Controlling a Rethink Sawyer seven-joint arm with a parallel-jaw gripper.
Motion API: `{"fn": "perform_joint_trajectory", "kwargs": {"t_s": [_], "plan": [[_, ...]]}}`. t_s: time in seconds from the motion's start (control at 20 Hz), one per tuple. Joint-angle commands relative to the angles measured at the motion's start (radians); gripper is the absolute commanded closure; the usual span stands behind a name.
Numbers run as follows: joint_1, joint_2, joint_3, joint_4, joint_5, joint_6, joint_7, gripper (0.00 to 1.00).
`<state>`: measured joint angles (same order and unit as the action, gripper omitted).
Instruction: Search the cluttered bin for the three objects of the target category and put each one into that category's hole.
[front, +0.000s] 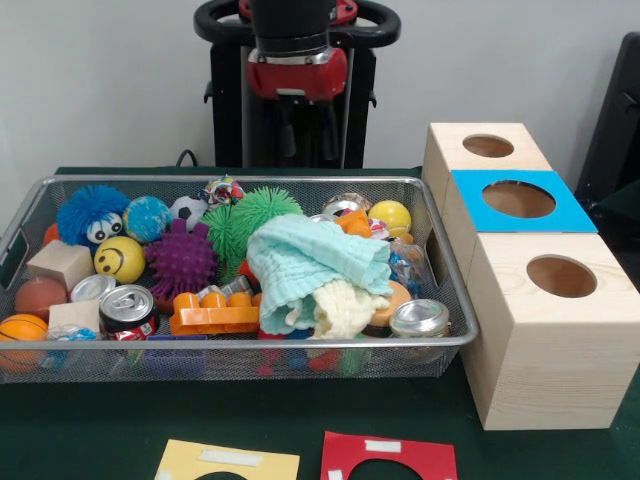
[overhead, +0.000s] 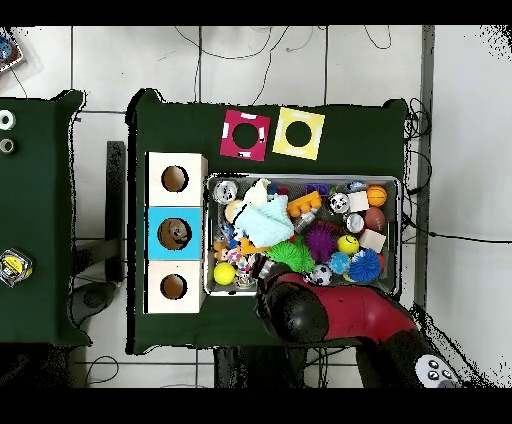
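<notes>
The silver wire-mesh bin (front: 250, 345) sits on the green table, full of clutter. It also shows in the overhead view (overhead: 300, 178). A teal cloth (front: 315, 265) lies over a cream cloth (front: 345, 305) in its middle. Around them are soda cans (front: 128, 310), a purple spiky ball (front: 182, 260), a green spiky ball (front: 250, 215), a yellow smiley ball (front: 120, 258), an orange brick (front: 213, 315) and wooden blocks (front: 62, 262). My gripper (front: 305, 130) hangs above the bin's far rim. In the overhead view the arm (overhead: 300, 312) covers it.
Three wooden boxes with round holes stand in a row beside the bin: a plain far one (front: 450, 165), a blue-topped middle one (front: 470, 205) and a plain near one (front: 545, 350). A yellow card (front: 228, 462) and a red card (front: 388, 458) lie at the front edge.
</notes>
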<state>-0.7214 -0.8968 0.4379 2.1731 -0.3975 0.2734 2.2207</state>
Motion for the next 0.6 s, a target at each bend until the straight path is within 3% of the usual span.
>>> {"fn": "perform_joint_trajectory", "kwargs": {"t_s": [0.05,0.25,0.6], "plan": [[-0.063,-0.078,0.26,0.078,-0.018,0.177,-0.274,0.0],[-0.108,-0.078,0.336,0.075,-0.031,0.211,-0.3,0.0],[-0.098,-0.004,0.349,0.04,-0.146,0.18,-0.262,0.0]]}}
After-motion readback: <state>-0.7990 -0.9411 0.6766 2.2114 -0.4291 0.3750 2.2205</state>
